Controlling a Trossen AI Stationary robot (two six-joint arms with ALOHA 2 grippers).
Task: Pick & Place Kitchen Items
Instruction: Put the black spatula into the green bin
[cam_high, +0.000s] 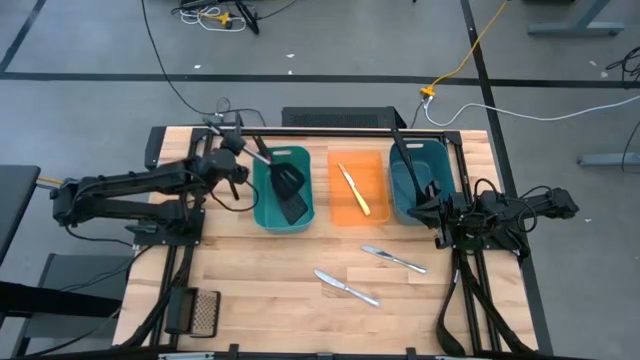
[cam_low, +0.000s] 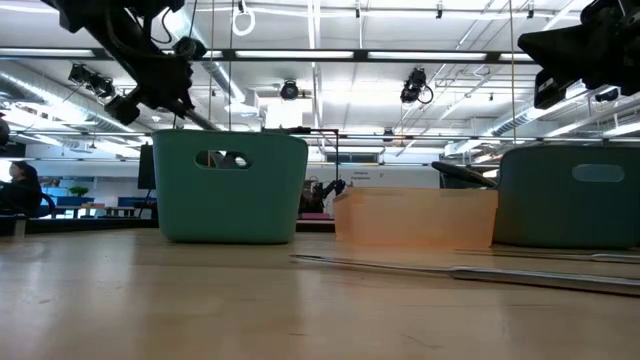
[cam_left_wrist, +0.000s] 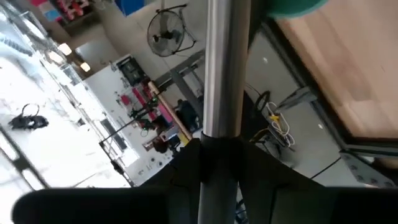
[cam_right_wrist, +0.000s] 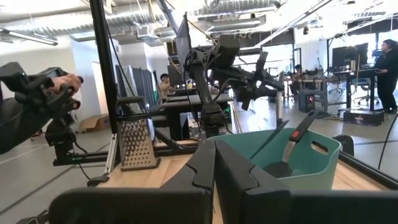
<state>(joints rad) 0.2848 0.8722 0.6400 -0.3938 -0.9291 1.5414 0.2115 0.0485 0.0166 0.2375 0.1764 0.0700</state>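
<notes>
High view: the left hand (cam_high: 243, 146) is clamping a black slotted spatula's (cam_high: 287, 180) handle over the teal plastic bin (cam_high: 283, 222) at ten o'clock; right hand (cam_high: 441, 210) is resting closed, empty.

This is a robotics lab or workshop set in a large open industrial hall. A wooden bench table (cam_high: 260, 270) stands on a bare grey concrete floor (cam_high: 90, 40), with loose cables (cam_high: 480, 45) running across it. Overhead run exposed silver ducts (cam_low: 60, 85), pipes and rows of strip lights (cam_low: 300, 55). Beyond the table, far off, are desks with monitors (cam_right_wrist: 345, 59), a standing fan (cam_left_wrist: 168, 28) and people at workstations (cam_right_wrist: 387, 71). Camera gear hangs from the ceiling frame (cam_low: 415, 88).
</notes>
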